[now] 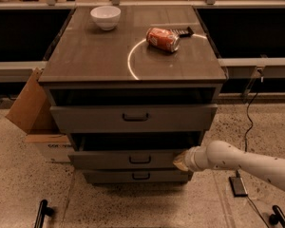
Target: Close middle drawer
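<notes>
The middle drawer (128,159) is the low grey front with a small dark bar handle (139,160), below the taller top drawer (133,118). It sticks out a little from the cabinet, with a dark gap above it. My gripper (181,160), at the end of a white arm (237,163) coming in from the right, rests against the right end of the middle drawer's front panel.
The top drawer also stands a little out. A slim bottom drawer (137,176) sits below. On the cabinet top are a white bowl (105,17), a lying orange can (163,39) and a small dark object (183,31). A cardboard box (31,110) stands at the left; a cable (247,127) hangs at the right.
</notes>
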`<state>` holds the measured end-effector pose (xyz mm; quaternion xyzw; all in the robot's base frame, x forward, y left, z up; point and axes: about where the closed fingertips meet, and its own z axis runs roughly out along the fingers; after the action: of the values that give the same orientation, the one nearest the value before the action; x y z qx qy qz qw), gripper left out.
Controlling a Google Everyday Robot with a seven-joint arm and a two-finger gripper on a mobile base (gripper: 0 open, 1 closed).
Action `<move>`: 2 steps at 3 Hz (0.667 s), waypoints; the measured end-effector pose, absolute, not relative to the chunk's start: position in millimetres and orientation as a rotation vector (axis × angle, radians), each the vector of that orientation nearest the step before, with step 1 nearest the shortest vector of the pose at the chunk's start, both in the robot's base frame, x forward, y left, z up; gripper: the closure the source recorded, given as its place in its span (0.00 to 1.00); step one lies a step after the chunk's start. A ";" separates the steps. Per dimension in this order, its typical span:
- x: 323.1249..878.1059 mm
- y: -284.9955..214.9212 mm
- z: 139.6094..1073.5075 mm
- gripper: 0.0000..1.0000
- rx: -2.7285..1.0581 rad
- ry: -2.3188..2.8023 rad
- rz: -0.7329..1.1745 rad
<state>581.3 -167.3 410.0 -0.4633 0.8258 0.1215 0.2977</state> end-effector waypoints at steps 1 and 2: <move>597.1 -171.5 410.6 1.00 -1.211 2.196 0.335; 616.0 -173.2 407.8 1.00 -1.203 2.202 0.336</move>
<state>616.0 -173.2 407.8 -0.4535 0.8295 0.1267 0.3004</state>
